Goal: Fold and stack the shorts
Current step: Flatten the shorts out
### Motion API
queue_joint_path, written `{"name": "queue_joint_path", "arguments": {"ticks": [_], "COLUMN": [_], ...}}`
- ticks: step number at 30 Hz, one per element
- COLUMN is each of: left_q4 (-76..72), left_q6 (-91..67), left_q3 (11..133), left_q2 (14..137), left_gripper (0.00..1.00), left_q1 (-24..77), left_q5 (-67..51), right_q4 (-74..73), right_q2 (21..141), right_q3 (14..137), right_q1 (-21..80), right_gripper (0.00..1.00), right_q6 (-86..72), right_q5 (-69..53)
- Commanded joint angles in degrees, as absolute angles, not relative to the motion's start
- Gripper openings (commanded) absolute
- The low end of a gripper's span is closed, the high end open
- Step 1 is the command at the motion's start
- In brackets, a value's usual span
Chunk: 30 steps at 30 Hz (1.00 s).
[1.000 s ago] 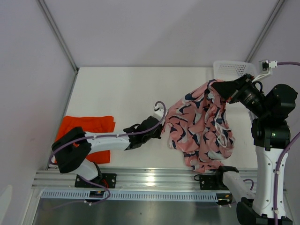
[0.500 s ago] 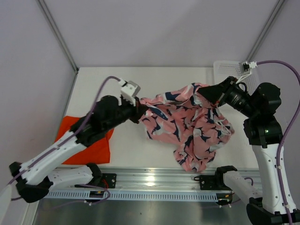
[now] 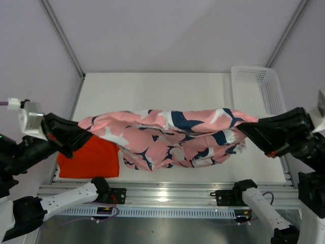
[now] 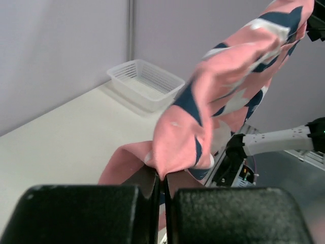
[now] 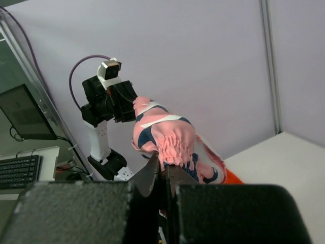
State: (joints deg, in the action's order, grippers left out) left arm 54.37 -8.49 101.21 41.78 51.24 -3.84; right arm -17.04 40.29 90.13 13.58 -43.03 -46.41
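The pink printed shorts (image 3: 167,137) hang stretched out in the air above the table, held at both ends. My left gripper (image 3: 81,133) is shut on their left end; in the left wrist view the pink shorts (image 4: 213,101) run up from the pinched jaws of the left gripper (image 4: 163,178). My right gripper (image 3: 250,128) is shut on their right end, and the gathered waistband (image 5: 170,140) sits between the fingers of the right gripper (image 5: 165,170). The orange shorts (image 3: 94,160) lie flat on the table at the left, partly under the pink ones.
A white mesh basket (image 3: 259,89) stands at the table's back right corner, also seen as the basket (image 4: 144,84) in the left wrist view. The metal rail (image 3: 162,195) with both arm bases runs along the near edge.
Both arms rose and pulled apart, the left far to the left, the right toward the near edge. The pink shorts went from a hanging bunch to a wide stretched band above the table.
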Motion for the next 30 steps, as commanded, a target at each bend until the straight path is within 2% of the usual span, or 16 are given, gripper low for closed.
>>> {"name": "queue_joint_path", "arguments": {"ticks": [1, 3, 7, 16, 19, 20, 22, 24, 30], "left_q4": [60.91, 60.47, 61.17, 55.21, 50.29, 46.53, 43.26, 38.86, 31.3], "left_q6": [-7.65, -8.17, -8.88, -8.87, -11.5, -12.12, -14.49, -16.78, -19.07], "left_q3": [104.76, 105.29, 107.04, 101.97, 96.7, 92.94, 86.77, 81.16, 74.28], "left_q2": [40.79, 39.12, 39.9, 55.88, 59.67, 59.85, 60.99, 62.75, 68.9], "left_gripper": [0.0, 0.0, 0.0, 0.0, 0.0, 0.0, 0.0, 0.0, 0.0], "left_q1": [51.24, 51.24, 51.24, 50.28, 38.8, 31.63, 24.21, 21.11, 19.43], "left_q5": [-8.34, -9.75, -7.4, -0.26, -10.95, -17.77, -20.38, -24.34, -21.54], "right_q4": [-13.1, -12.31, -10.72, -0.9, 6.56, 7.29, 9.65, 10.63, 8.88], "right_q2": [40.25, 39.99, 39.9, 44.99, 47.89, 48.51, 50.44, 52.11, 57.83], "right_q3": [97.18, 99.13, 97.74, 76.75, 69.36, 67.95, 64.26, 62.59, 59.68], "right_q1": [7.24, 1.88, -1.49, 1.39, 1.41, 1.49, 1.76, 1.84, 2.55], "right_gripper": [0.0, 0.0, 0.0, 0.0, 0.0, 0.0, 0.0, 0.0, 0.0], "right_q6": [-50.79, -54.73, -58.26, -58.53, -58.97, -58.71, -57.75, -55.91, -47.57], "right_q5": [-54.46, -57.2, -59.15, -53.44, -50.37, -49.75, -48.17, -47.12, -40.53]}}
